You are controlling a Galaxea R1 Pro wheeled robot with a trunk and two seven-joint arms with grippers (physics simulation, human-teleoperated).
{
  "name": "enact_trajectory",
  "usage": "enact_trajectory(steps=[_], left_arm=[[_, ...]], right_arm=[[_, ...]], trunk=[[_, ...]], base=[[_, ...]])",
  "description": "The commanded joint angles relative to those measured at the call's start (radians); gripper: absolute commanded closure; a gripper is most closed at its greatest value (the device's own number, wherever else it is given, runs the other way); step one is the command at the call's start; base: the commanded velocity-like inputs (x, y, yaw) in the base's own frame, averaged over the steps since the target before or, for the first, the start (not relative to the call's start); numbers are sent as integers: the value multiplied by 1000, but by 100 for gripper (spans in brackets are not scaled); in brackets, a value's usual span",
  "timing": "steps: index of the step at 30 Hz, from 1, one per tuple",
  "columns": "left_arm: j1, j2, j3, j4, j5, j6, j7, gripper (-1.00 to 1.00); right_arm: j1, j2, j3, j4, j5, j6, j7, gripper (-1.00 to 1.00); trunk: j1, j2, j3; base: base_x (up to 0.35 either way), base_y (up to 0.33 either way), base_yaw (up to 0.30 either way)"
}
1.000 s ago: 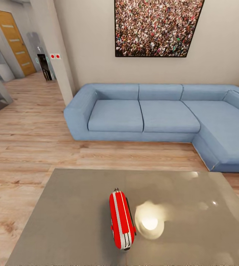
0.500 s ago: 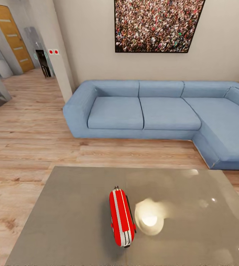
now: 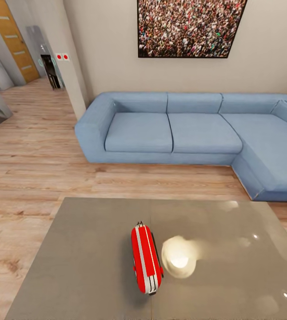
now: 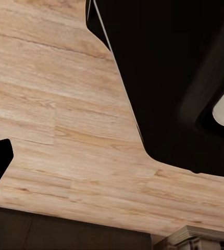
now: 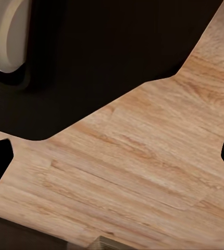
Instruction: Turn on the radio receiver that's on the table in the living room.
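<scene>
glossy grey surface (image 3: pixel 85 266) carries the red radio (image 3: pixel 146 259), long axis running away from the robot, about centred between both arms; hands' grasp state cannot be told.

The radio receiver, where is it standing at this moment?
In the head view the radio receiver stands on the table, near its middle and toward the near edge, just left of a bright lamp reflection, with the blue sofa beyond.
</scene>
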Motion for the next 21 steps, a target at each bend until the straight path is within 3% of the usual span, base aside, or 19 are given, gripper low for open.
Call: enact_trajectory(steps=[1,21], left_arm=[[0,0,0,0,0,0,0,-100],[0,0,0,0,0,0,0,-100]], right_arm=[[0,0,0,0,0,0,0,-100],[0,0,-1,0,0,0,0,-100]], trunk=[[0,0,-2],[0,0,-34]], base=[[0,0,0],[0,0,0]])
